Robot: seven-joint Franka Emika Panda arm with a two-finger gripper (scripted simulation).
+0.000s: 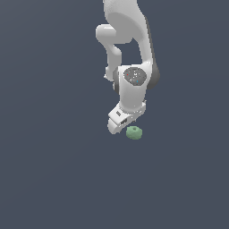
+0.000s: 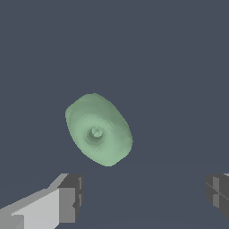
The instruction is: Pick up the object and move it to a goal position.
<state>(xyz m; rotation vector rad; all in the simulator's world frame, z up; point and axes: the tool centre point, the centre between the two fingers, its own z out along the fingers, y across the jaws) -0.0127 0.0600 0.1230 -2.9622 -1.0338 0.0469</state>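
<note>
Presently listed: one green object (image 1: 133, 132), one white gripper (image 1: 117, 125), plain dark grey floor (image 1: 53, 179).

Object: small matte rounded lump, somewhat flattened, with a shallow dimple at its centre in the wrist view (image 2: 98, 129); lies on the floor just beside the gripper, toward the exterior view's right, apart from both fingers. Gripper: hangs from the white arm (image 1: 127, 40), angled downward; fingers (image 2: 67, 199) spread wide apart, clamped on nothing, the object lying ahead of the gap and not between the pads. Surroundings: uniform floor on every side of the object.
</note>
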